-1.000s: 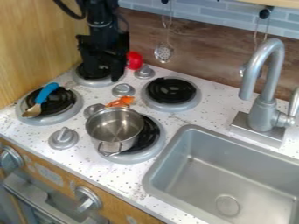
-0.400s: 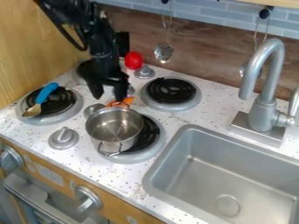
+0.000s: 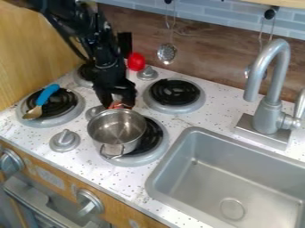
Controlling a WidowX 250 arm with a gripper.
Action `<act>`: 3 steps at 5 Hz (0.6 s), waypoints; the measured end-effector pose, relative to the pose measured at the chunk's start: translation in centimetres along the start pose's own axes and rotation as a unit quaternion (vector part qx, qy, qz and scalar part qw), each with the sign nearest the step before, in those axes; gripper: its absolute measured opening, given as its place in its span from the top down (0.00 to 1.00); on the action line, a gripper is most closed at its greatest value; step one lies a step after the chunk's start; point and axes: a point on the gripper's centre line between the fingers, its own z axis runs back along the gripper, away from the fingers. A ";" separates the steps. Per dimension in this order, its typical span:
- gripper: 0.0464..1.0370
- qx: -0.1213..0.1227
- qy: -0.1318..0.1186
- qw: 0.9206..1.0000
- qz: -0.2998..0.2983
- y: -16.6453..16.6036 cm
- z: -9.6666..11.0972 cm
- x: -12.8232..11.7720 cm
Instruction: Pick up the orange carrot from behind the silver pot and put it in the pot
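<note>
The black two-finger gripper (image 3: pixel 118 105) is at the 12 o'clock edge of the round silver metal pot (image 3: pixel 117 131), its fingers apart and pointing down. A small orange object (image 3: pixel 121 107) lies between them, just beside the pot; contact cannot be confirmed. The pot sits partly on the black coil burner (image 3: pixel 151 135). The blue-handled utensil (image 3: pixel 47 94) is at the pot's 10 o'clock. The step in hand is judged to be alignment over the orange object; the next move calls for centred closure clear of the pot rim.
</note>
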 end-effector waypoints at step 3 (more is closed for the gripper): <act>0.53 -0.002 -0.017 0.999 -0.027 -0.1 -0.7 0.6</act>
